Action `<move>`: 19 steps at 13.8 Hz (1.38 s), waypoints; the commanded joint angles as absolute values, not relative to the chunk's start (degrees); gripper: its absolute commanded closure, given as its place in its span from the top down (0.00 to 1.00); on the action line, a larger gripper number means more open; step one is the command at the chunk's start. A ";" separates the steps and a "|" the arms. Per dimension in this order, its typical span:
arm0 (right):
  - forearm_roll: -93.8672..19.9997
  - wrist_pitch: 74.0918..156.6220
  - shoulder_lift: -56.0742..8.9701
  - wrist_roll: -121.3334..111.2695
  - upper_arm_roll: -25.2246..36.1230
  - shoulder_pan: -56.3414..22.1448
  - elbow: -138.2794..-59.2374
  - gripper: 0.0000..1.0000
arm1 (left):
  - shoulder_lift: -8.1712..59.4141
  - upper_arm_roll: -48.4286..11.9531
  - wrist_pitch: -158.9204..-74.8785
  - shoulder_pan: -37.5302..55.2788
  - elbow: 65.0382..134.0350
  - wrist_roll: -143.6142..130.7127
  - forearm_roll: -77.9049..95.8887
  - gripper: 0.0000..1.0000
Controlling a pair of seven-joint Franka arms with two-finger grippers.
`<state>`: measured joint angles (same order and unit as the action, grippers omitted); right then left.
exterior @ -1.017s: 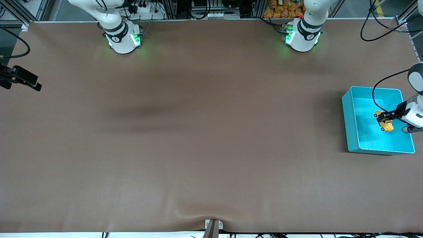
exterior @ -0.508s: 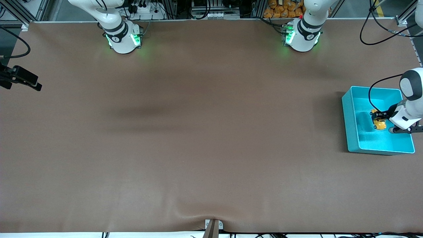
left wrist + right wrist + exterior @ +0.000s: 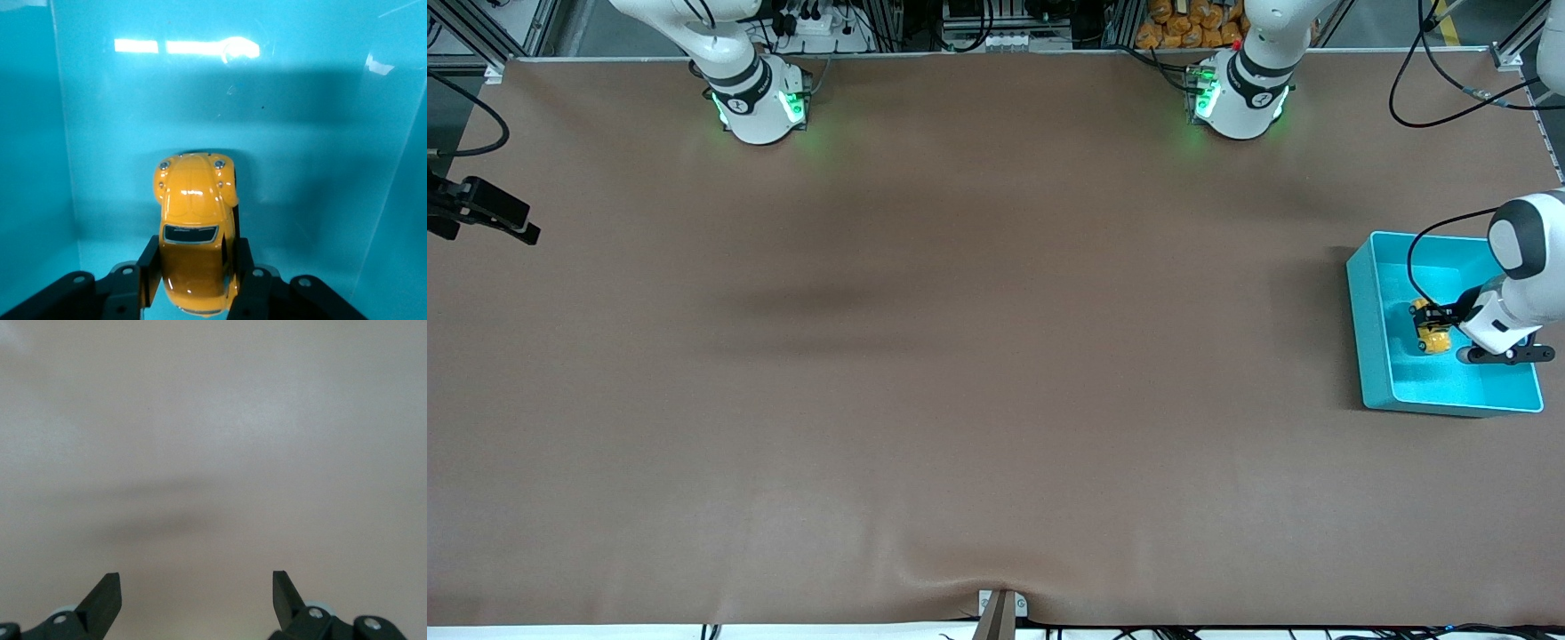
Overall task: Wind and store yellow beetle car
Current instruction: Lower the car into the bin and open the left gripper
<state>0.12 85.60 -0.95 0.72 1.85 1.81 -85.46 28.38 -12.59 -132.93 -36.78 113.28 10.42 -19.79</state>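
The left claw [image 3: 1423,322] is down inside the turquoise bin [image 3: 1371,356], which sits at the left arm's end of the brown desk [image 3: 978,356]. Its two black fingers [image 3: 148,270] pinch the car [image 3: 195,233] by the flanks, at the rear half of the body, so the rounded nose with its two small headlights sticks out past the fingertips. The car is yellow-orange, roof toward the wrist camera, and it is low over the bin's floor, with a shadow just under the nose; whether the wheels touch the floor cannot be told. The right claw [image 3: 197,593] is spread wide with nothing between its fingers, over bare desk, and the right arm waits. In the front view, that arm's base and claw show.
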 commanded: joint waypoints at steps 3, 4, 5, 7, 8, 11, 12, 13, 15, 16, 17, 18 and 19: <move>0.00 85.61 -0.26 1.14 1.05 2.64 -86.22 1.00 | 26.47 -13.27 -132.98 -36.65 111.71 10.19 -21.45 1.00; 0.00 85.52 -0.26 1.14 0.97 2.64 -86.22 1.00 | 25.06 -13.62 -132.98 -36.65 111.71 10.46 -21.45 1.00; 0.09 85.52 -0.26 1.14 0.97 2.64 -86.22 1.00 | 23.66 -14.58 -132.89 -36.56 111.71 10.46 -21.45 1.00; 0.00 85.61 -0.26 1.14 0.97 2.64 -86.22 1.00 | 21.54 -17.39 -132.11 -36.56 109.61 10.28 -21.27 1.00; 0.00 85.61 -0.18 1.06 0.97 2.64 -86.13 1.00 | 20.14 -18.71 -130.88 -36.56 108.82 10.37 -20.57 1.00; 0.18 85.61 -0.18 1.05 0.88 2.64 -86.22 1.00 | 16.62 -23.19 -127.01 -36.65 107.14 9.76 -19.95 1.00; 0.18 85.61 -0.18 1.05 0.88 2.64 -86.13 1.00 | 15.39 -23.99 -125.87 -36.56 106.96 8.62 -18.82 1.00; 0.18 85.52 -0.09 1.05 0.88 2.64 -86.13 1.00 | 14.08 -24.17 -124.90 -36.04 106.96 8.27 -17.94 1.00; 0.18 85.60 -0.09 1.05 0.88 2.64 -86.13 1.00 | 9.60 -23.38 -120.44 -31.41 106.96 7.91 -15.22 1.00; 0.18 85.61 -0.17 1.05 0.88 2.72 -86.13 1.00 | 7.06 -20.77 -117.97 -27.98 106.96 7.39 -12.59 1.00; 0.26 85.61 -0.18 1.05 0.97 2.64 -86.13 1.00 | 4.94 -17.44 -116.73 -23.51 106.96 7.21 -9.78 1.00; 0.26 85.61 -0.09 1.05 0.97 2.64 -86.13 1.00 | 3.27 -14.53 -115.15 -19.73 106.96 6.95 -7.84 1.00; 0.26 85.61 -0.17 0.97 0.97 2.64 -86.13 1.00 | 1.95 -13.28 -113.57 -17.08 106.88 6.25 -7.21 1.00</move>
